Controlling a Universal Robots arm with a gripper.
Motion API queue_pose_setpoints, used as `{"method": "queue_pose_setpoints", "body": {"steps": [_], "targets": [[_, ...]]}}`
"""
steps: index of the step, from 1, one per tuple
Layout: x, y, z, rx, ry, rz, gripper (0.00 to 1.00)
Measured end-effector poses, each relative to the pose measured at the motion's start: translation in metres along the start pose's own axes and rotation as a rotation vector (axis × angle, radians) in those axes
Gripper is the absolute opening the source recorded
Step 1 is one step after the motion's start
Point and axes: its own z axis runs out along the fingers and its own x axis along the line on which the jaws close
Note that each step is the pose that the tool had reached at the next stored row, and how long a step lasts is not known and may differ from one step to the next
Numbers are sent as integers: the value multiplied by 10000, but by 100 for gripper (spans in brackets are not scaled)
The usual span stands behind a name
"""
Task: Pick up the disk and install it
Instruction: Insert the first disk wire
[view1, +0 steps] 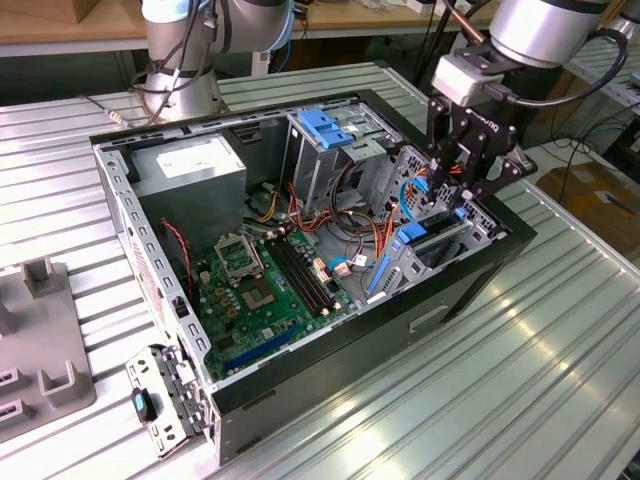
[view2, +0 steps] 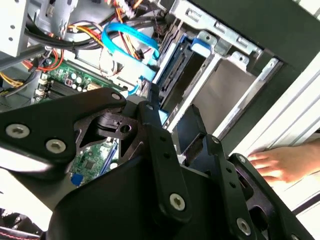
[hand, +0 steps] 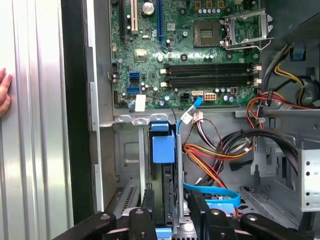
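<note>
First wrist view: gripper (hand: 171, 199) is about level with the open top of the computer case (hand: 77, 125), at the end of the drive slot away from the motherboard (hand: 200, 60). The disk (hand: 169, 175) stands on edge in a narrow metal slot just beside the motherboard, with its blue rail end (hand: 163, 145) toward the board. The gripper is at the disk's upper edge. Whether it clamps the disk or stands loose of it, I cannot tell from either wrist view. The disk looks part-way into the slot, not confirmed seated; that is my judgement only.

Also just off the motherboard's edge:
- a loose bundle of orange, yellow and black wires (hand: 215, 155)
- a flat blue data cable (hand: 215, 192), farther from the board than the wires and close to the gripper

A person's hand (hand: 4, 92) rests on the ribbed table (hand: 35, 150), well apart from the motherboard, beyond the case wall.

Risks as I read them:
- Rails miss the slot guides. A slight tilt would bind the disk against the sheet metal, and more push would jam it.
- Blue cable or wire bundle gets trapped beside the disk. This would block seating or strain a connector on the motherboard.
- Weak hold lets the disk slip and drop hard into the slot.
- Hand stays near the case, so a wide arm swing away from the motherboard could reach it.
</note>
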Motion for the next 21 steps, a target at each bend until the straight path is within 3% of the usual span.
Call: {"method": "queue_pose_setpoints", "body": {"steps": [4, 7, 10, 18, 21], "targets": [[-67, -64, 33, 0, 2, 0, 43], [-151, -75, 125, 0, 1, 0, 43], [-164, -91, 196, 0, 3, 0, 43], [-164, -91, 200, 0, 2, 0, 41], [-165, -91, 200, 0, 3, 0, 22]]}}
